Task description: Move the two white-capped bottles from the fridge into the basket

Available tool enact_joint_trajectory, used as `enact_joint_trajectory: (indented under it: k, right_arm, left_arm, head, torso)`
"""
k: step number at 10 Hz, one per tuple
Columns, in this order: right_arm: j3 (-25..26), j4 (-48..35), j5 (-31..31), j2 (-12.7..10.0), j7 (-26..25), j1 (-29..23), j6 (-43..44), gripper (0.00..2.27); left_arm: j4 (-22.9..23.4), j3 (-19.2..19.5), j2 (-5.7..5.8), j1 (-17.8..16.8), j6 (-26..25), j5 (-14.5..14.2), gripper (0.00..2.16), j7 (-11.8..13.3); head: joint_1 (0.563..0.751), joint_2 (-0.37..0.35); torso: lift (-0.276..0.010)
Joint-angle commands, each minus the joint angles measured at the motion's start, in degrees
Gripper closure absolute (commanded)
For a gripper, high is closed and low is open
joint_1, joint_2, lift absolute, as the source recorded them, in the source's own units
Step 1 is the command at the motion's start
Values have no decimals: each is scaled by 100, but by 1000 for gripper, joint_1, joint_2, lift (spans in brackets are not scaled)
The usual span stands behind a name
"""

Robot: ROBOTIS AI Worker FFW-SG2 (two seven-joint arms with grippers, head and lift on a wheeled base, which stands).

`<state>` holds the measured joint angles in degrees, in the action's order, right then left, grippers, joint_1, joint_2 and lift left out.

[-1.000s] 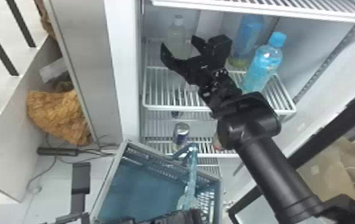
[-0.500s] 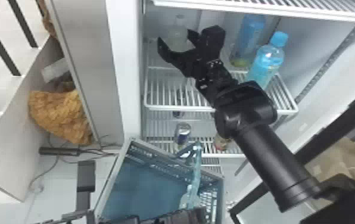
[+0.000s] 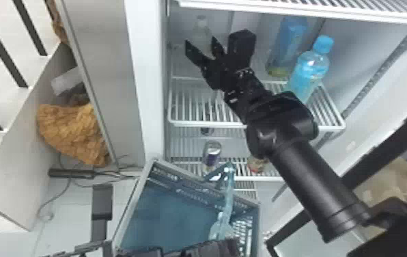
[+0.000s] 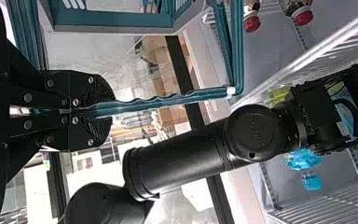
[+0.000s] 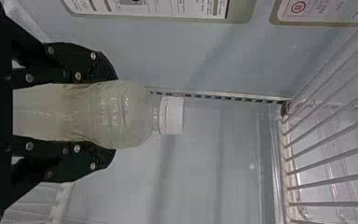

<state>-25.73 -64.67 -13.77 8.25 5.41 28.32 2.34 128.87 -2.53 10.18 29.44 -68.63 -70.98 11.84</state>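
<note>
A: Where are we with the white-capped bottles?
B: Still picking, I'd judge. The right gripper has its fingers clasped around 1 white-capped bottle, inside the fridge.
A: And the left gripper?
B: Its fingers are clenched on the handle of the basket, below the fridge shelf.
A: Next move?
B: Lift it off the shelf, draw it out past the wire rim, then lower it into the basket.

Right tool now tighter around the white-capped bottle
</note>
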Motion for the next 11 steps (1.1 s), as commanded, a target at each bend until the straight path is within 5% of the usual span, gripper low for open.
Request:
enact_joint_trajectory:
  k: [1, 7, 11]
  right_arm:
    - [59, -178, 63, 1, -67, -103, -9, 892]
    - [1019, -1781, 703, 1, -137, -1144, -192, 892]
    - [1225, -3145, 543, 63, -128, -1959, -796, 892]
  left_arm:
    - [1, 2, 11, 23, 1, -9, 1193, 2]
    - [15, 82, 2, 107, 1, -20, 1193, 20]
    - [29, 93, 2, 135, 1, -20, 1194, 29]
  head:
    - [695, -122]
    - [695, -169]
    - [695, -192]
  torso:
    - [0]
    - [0]
    - [0]
